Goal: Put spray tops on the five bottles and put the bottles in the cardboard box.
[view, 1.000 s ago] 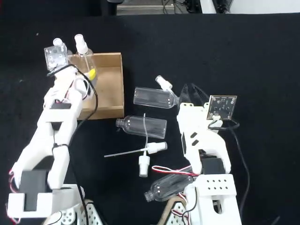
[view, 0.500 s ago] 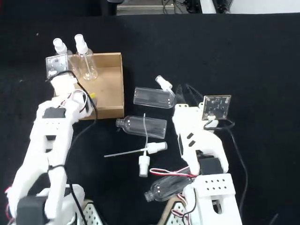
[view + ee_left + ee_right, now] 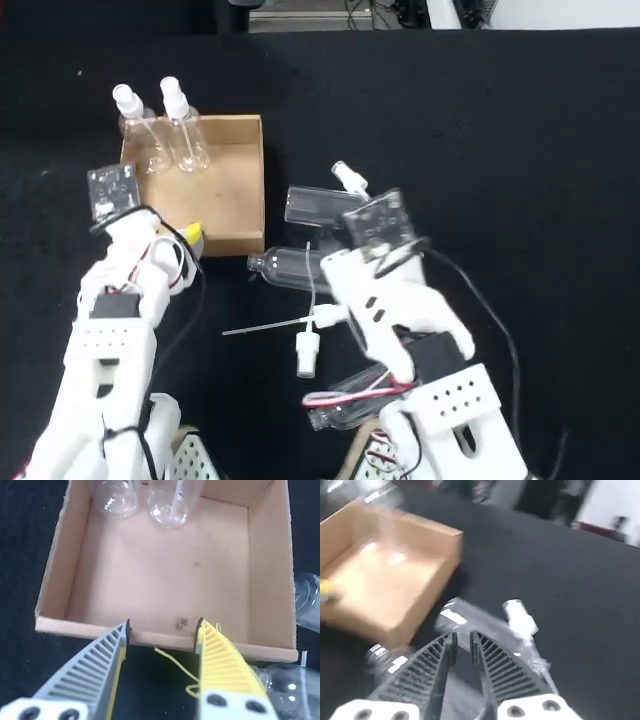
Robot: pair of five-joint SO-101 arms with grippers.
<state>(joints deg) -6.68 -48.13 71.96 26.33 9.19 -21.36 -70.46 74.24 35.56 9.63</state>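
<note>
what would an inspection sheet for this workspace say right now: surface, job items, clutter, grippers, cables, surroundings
surface: black cloth table, flat.
job's things: cardboard box holds two upright capped bottles. Three bottles lie outside it: far bottle, middle bottle, near bottle. Three loose spray tops.
clutter: nothing seen.
grippers: left gripper open, empty, at the box's near wall. Right gripper over the lying bottles, fingers close together, holding nothing.
cables: red and white wires cross the near bottle; black cable trails beside the right arm.
surroundings: cords on the floor beyond the table.
</note>
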